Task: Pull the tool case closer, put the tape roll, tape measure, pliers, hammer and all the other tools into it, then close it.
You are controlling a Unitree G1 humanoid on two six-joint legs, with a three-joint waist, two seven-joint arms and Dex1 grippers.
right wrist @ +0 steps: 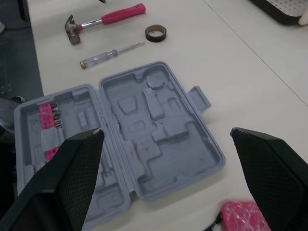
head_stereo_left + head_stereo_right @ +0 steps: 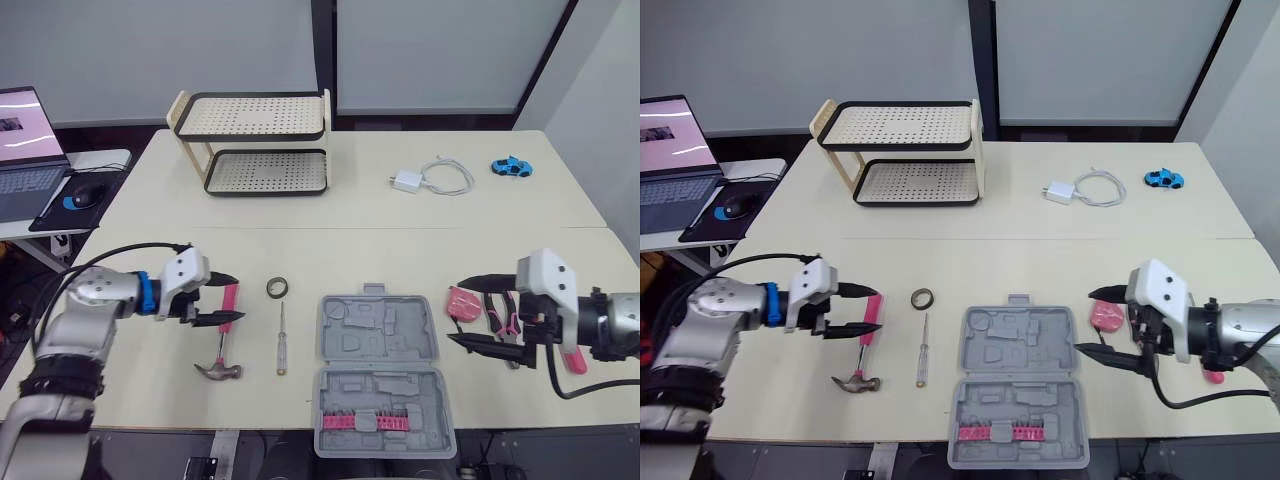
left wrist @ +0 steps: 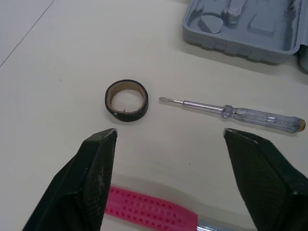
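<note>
Tool case (image 2: 378, 375): open, slots unfilled; loading pending. Left gripper (image 2: 235, 299) spread over hammer (image 2: 224, 335); right gripper (image 2: 458, 312) spread, empty, at case's three o'clock. Next, likely: pinch tape roll.

I read the tool case (image 2: 378, 370) as plain grey, with a pink strip of bits (image 2: 364, 421) inside. The hammer (image 2: 222, 345) has a pink handle stippled with small dots and a dull silver head. The tape roll (image 3: 127, 114) is black outside and brown inside. The screwdriver (image 3: 231, 111) has a clear handle and a silver shaft. The tape measure (image 2: 462, 302) is pink, and the pliers (image 2: 500, 318) have pink and black grips. The desk (image 2: 400, 240) is cream. The rack (image 2: 255, 140) has black-rimmed pale trays dotted with holes and light wood sides. The charger (image 2: 407, 181) is white, and the toy car (image 2: 510, 167) blue. The left gripper (image 2: 236, 299) and right gripper (image 2: 455, 312) have black jaws on white housings.
</note>
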